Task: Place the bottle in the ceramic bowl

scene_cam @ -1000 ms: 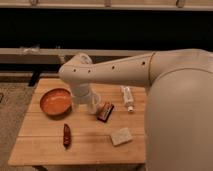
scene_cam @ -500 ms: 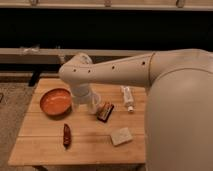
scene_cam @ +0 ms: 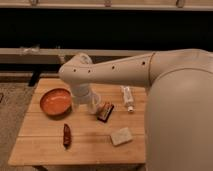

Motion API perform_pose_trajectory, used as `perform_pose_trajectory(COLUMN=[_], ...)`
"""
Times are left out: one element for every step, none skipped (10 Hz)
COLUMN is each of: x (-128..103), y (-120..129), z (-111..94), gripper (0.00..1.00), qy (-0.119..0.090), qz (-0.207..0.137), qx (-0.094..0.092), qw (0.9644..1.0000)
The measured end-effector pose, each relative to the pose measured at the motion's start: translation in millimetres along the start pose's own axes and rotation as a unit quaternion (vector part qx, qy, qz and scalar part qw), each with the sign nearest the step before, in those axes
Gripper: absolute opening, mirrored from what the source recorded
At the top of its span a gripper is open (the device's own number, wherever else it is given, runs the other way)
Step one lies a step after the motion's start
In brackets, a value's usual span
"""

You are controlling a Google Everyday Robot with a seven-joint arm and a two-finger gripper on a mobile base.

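Note:
The bottle (scene_cam: 128, 98), slim and whitish with a white cap, lies on its side on the right part of the wooden table (scene_cam: 45, 142). The ceramic bowl (scene_cam: 55, 102), orange-red inside with a darker rim, sits at the table's left. My white arm reaches in from the right and bends down over the table's middle. My gripper (scene_cam: 93, 107) hangs below the arm's elbow, between the bowl and the bottle, well above the table. It holds nothing that I can see.
A small dark packet (scene_cam: 105, 111) lies just right of the gripper. A flat beige block (scene_cam: 121, 136) lies near the front right. A dark red pepper-like thing (scene_cam: 66, 135) lies at the front left. A dark bench or rail runs behind the table.

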Motion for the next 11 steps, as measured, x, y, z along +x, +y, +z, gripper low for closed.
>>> perform_pose_trajectory(x=[0.0, 0.0, 0.0, 0.0, 0.0, 0.0, 0.0, 0.1, -0.1, -0.4, -2.8], y=[0.0, 0.0, 0.0, 0.0, 0.0, 0.0, 0.0, 0.0, 0.1, 0.2, -0.8], z=[0.0, 0.0, 0.0, 0.0, 0.0, 0.0, 0.0, 0.0, -0.1, -1.0, -2.0], gripper=[0.65, 0.65, 0.65, 0.65, 0.65, 0.65, 0.65, 0.65, 0.65, 0.65, 0.65], qy=[0.0, 0.0, 0.0, 0.0, 0.0, 0.0, 0.0, 0.0, 0.0, -0.002, -0.004], qz=[0.0, 0.0, 0.0, 0.0, 0.0, 0.0, 0.0, 0.0, 0.0, -0.001, -0.001], qx=[0.0, 0.0, 0.0, 0.0, 0.0, 0.0, 0.0, 0.0, 0.0, 0.0, 0.0], qw=[1.0, 1.0, 1.0, 1.0, 1.0, 1.0, 1.0, 1.0, 1.0, 1.0, 1.0])
